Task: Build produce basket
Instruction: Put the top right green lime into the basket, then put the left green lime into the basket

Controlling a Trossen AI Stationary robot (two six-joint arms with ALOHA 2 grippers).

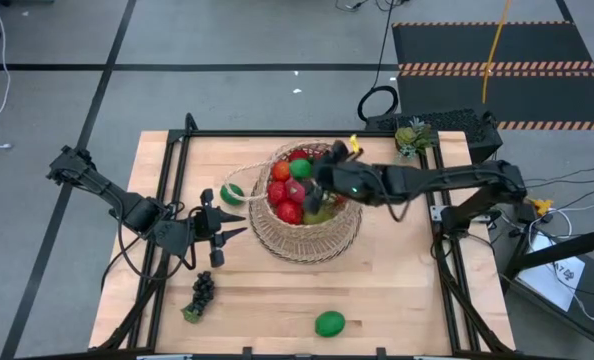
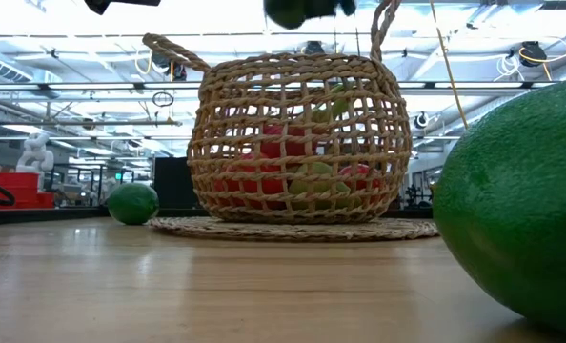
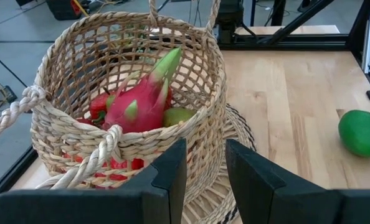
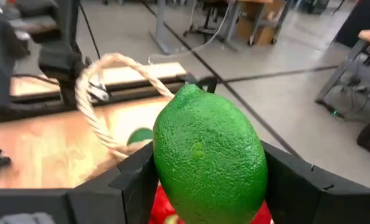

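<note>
The tan woven basket point(image 1: 307, 225) stands mid-table on a flat woven mat point(image 2: 293, 229). It holds red fruits point(image 1: 289, 192), a pink dragon fruit point(image 3: 141, 99) and a green pear point(image 3: 179, 116). My right gripper point(image 4: 207, 180) reaches in from the table's right and hangs over the basket's mouth, shut on a green lime point(image 4: 207, 155), which also shows above the basket as the lime point(image 2: 302, 10) in the low view. My left gripper point(image 3: 207, 158) stands just left of the basket, a little open, with nothing between its fingers. My right gripper pinches the lime between its two fingers, one finger point(image 4: 132, 183) on each opposite side point(image 4: 166, 168) of the fruit. The fingers come from the table's right, slanting slightly down. The lime is lifted clear, above the basket's open top.
A second lime point(image 1: 329, 323) lies near the front edge, and a third lime point(image 1: 233, 194) sits left of the basket. Dark grapes point(image 1: 202, 293) lie at the front left. A small spiky green plant point(image 1: 412, 135) sits at the far right corner. Black frame rails border the table.
</note>
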